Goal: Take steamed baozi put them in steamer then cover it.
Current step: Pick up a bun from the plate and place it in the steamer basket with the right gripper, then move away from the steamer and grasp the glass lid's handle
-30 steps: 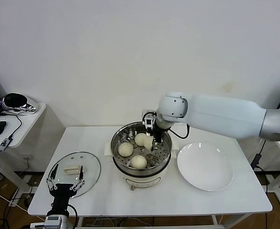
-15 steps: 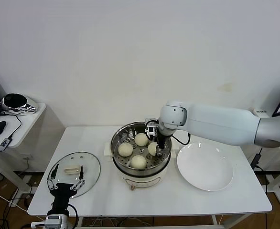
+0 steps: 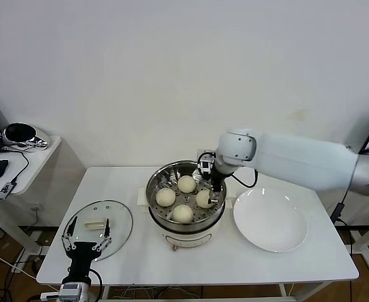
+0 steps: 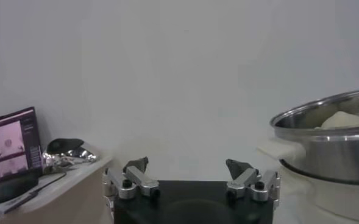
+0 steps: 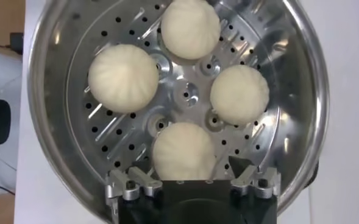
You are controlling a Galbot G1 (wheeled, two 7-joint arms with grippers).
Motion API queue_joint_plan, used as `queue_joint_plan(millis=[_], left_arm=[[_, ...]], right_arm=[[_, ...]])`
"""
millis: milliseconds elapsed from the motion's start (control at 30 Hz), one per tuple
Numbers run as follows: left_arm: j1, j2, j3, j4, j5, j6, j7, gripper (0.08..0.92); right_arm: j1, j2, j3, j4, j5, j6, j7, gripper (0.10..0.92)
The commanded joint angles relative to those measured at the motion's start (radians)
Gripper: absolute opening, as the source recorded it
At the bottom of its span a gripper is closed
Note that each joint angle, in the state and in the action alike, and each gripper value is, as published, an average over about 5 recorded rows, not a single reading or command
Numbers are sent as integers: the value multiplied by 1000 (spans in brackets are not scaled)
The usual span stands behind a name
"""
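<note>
Several cream-white steamed baozi (image 5: pixel 123 78) lie on the perforated tray of the steel steamer (image 3: pixel 155 182). My right gripper (image 5: pixel 190 168) hovers just above the one nearest the plate side, the baozi (image 3: pixel 203 199), with its jaws open on either side and apart from it. In the head view the right gripper (image 3: pixel 215 190) stands over the steamer's right part. The glass cover (image 3: pixel 118 219) with its cream handle lies flat on the table to the left. My left gripper (image 3: pixel 85 243) is parked open at the cover's near edge; this left gripper (image 4: pixel 187 165) holds nothing.
A bare white plate (image 3: pixel 270 220) lies right of the steamer. The steamer (image 4: pixel 325 143) rises to one side in the left wrist view. A side table (image 3: pixel 38 156) with a mouse and laptop stands at the far left.
My right gripper carried a baozi down onto the tray's right side, then opened and let it go. The left arm has not moved.
</note>
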State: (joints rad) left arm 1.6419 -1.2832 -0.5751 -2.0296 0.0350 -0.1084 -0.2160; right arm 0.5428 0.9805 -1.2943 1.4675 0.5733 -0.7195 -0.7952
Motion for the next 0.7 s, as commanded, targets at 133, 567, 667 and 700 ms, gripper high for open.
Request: queue_joint_plan(millis=[133, 567, 667, 700], left_arm=[[4, 6, -8, -5, 0, -2, 2, 823], [7, -6, 0, -2, 19, -1, -5, 823], [10, -11, 6, 3, 24, -7, -6, 823], [11, -14, 7, 3, 25, -9, -6, 823]], right_arm=[[-223, -363, 319, 271, 68, 222, 337, 823], [-1492, -334, 1513, 394, -193, 744, 646, 823], [-1628, -185, 1722, 364, -298, 849, 621, 823], [-1665, -136, 1784, 355, -324, 879, 606, 823]])
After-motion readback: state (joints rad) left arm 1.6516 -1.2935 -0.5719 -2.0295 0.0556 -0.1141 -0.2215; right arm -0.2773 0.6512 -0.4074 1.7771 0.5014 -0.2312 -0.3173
